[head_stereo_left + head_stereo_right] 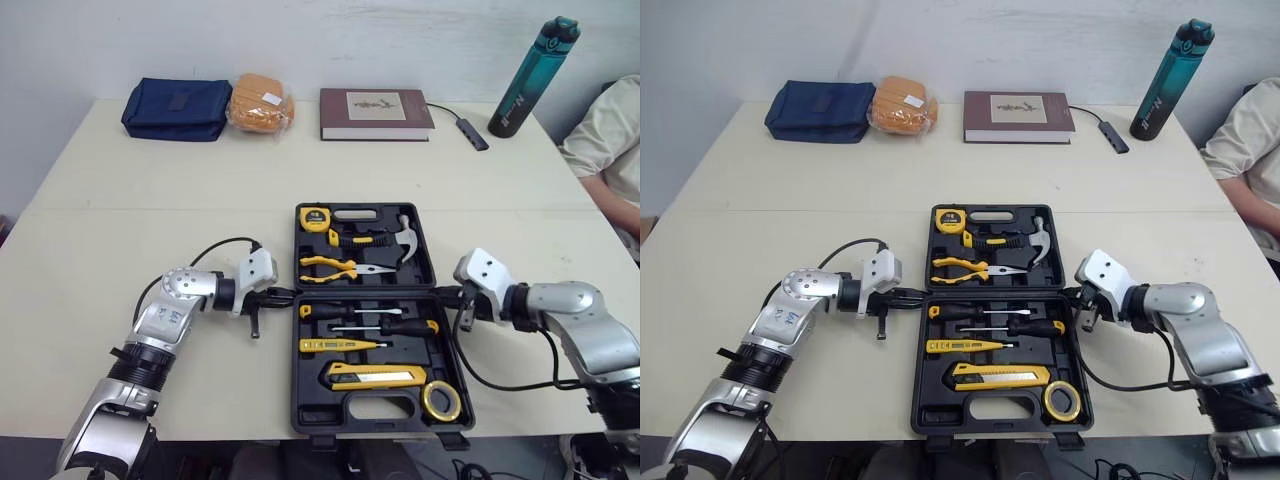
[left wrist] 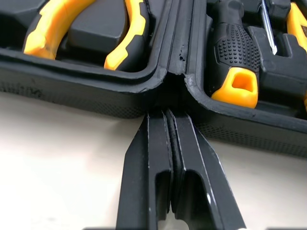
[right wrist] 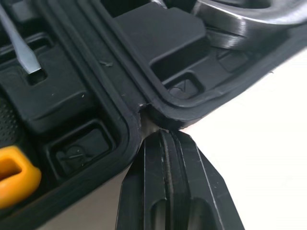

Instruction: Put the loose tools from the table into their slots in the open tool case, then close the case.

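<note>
The tool case [image 1: 372,408] lies open at the near edge of the tabletop [image 1: 200,200], every slot looking filled, so the sorting seems done. At its hinge [image 1: 365,290] the left hand [image 1: 275,297] and right hand [image 1: 452,294] touch either end, both pressed together and holding nothing. Only the closing is left
</note>
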`<state>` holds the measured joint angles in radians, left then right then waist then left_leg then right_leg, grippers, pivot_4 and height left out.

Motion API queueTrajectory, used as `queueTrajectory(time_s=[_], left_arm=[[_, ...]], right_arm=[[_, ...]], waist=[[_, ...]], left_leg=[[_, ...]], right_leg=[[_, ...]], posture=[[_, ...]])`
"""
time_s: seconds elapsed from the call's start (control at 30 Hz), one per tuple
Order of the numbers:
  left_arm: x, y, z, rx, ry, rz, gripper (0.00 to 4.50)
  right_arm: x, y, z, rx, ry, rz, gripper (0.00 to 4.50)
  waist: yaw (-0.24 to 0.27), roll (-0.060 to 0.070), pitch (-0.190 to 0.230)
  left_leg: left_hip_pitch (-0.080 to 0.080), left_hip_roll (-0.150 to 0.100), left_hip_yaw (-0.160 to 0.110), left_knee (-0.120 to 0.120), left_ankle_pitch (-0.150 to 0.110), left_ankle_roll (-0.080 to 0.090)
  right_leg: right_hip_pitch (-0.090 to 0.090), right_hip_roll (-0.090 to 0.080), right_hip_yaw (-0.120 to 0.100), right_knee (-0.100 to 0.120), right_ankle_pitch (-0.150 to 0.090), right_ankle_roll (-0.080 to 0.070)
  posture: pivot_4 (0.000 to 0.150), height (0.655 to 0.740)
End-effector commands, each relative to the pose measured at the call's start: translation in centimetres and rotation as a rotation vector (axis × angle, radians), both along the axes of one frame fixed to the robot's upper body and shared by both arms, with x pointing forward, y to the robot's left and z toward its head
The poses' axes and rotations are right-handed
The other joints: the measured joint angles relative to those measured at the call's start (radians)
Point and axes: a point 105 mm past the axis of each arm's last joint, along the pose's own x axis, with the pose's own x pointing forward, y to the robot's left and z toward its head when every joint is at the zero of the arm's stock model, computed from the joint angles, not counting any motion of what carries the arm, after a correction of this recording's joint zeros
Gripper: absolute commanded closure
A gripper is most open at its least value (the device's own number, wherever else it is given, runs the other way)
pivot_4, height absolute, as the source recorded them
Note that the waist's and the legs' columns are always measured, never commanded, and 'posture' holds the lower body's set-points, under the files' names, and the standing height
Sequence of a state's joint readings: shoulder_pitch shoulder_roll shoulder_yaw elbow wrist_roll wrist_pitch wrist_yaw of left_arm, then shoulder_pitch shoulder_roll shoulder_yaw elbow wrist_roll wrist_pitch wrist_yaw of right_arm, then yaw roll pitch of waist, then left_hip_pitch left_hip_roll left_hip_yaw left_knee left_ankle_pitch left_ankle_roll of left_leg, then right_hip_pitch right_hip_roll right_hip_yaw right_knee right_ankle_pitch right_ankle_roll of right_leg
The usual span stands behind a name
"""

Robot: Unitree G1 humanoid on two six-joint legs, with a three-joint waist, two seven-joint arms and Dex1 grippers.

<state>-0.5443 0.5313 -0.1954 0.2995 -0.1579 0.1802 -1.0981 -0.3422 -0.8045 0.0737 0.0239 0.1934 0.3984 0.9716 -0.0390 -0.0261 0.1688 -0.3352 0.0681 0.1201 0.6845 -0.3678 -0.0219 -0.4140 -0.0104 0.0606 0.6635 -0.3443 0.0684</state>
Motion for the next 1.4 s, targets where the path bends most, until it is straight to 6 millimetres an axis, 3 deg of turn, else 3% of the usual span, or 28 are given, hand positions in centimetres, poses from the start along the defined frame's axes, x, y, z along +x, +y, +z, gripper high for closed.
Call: queueTrajectory(time_s=[0.03,0.4,0.53,0.67,0.7,0.73,0.83,1.0,1.23,1.4], left_arm=[[1.2,-0.2,0.8,-0.006,-0.047,0.024,4.48],[2.3,0.8,0.4,0.031,-0.071,0.067,4.48],[2.9,2.3,0.5,0.036,-0.059,0.156,4.48],[2.8,4.9,0.5,0.009,0.034,0.274,4.48],[2.5,5.6,0.8,-0.011,0.063,0.306,4.00],[2.3,6.1,1.1,-0.026,0.084,0.326,3.74],[2.0,6.4,3.1,-0.087,0.134,0.388,2.46],[3.7,5.2,7.5,-0.222,0.296,0.566,0.17],[5.0,3.3,7.5,-0.183,0.426,0.695,0.08],[5.1,2.2,7.0,-0.147,0.432,0.680,0.08]], right_arm=[[0.6,1.6,1.5,0.025,-0.060,0.058,4.50],[0.7,1.0,1.0,-0.010,-0.069,0.024,4.50],[1.3,-1.5,0.7,-0.104,-0.079,-0.102,4.50],[0.9,-3.2,1.9,-0.073,-0.082,-0.178,4.50],[0.8,-3.5,2.7,-0.019,-0.074,-0.217,4.50],[0.7,-3.6,3.3,0.019,-0.066,-0.243,3.82],[0.5,-3.9,5.0,0.106,-0.033,-0.309,2.59],[1.3,-2.9,7.8,0.315,0.083,-0.439,0.08],[2.8,-0.2,8.0,0.373,0.244,-0.523,0.03],[3.6,0.9,7.6,0.343,0.275,-0.534,0.03]], waist=[[0.001,0.000,0.000],[0.001,0.000,0.000],[0.001,0.000,0.000],[0.001,0.001,0.000],[-0.001,0.001,0.000],[-0.007,0.001,0.000],[-0.014,0.001,0.000],[-0.013,0.001,0.000],[-0.016,0.001,0.000],[-0.020,0.001,0.000]], left_leg=[[0.000,0.000,0.000,0.000,0.000,0.000],[0.000,0.000,0.000,0.000,0.000,0.000],[0.000,0.000,0.000,0.000,0.000,0.000],[0.000,0.000,0.000,0.000,0.000,0.000],[0.000,0.000,0.000,0.000,0.000,0.000],[0.000,0.000,0.000,-0.001,0.000,0.000],[0.000,0.001,0.000,-0.001,0.001,-0.001],[-0.001,0.000,-0.002,0.000,0.001,-0.002],[-0.004,-0.001,-0.001,-0.002,0.001,-0.002],[-0.021,-0.001,0.000,0.004,0.005,-0.005]], right_leg=[[0.000,0.000,0.000,0.000,0.000,0.000],[0.000,0.000,0.000,0.001,0.000,0.000],[0.000,-0.001,0.000,0.001,0.000,0.000],[0.000,-0.001,0.000,0.001,0.000,0.000],[0.000,-0.001,0.000,0.001,0.000,0.000],[0.000,-0.001,0.000,0.001,0.000,0.000],[-0.001,-0.001,0.000,0.003,0.000,-0.001],[-0.001,-0.001,-0.001,0.005,-0.001,-0.001],[-0.005,-0.002,0.000,0.006,0.000,-0.001],[-0.028,-0.002,0.000,0.017,-0.001,-0.002]], posture=[[0.150,0.7400],[0.150,0.7400],[0.150,0.7400],[0.150,0.7400],[0.150,0.7400],[0.150,0.7400],[0.150,0.7400],[0.150,0.7400],[0.150,0.7400],[0.150,0.7400]])
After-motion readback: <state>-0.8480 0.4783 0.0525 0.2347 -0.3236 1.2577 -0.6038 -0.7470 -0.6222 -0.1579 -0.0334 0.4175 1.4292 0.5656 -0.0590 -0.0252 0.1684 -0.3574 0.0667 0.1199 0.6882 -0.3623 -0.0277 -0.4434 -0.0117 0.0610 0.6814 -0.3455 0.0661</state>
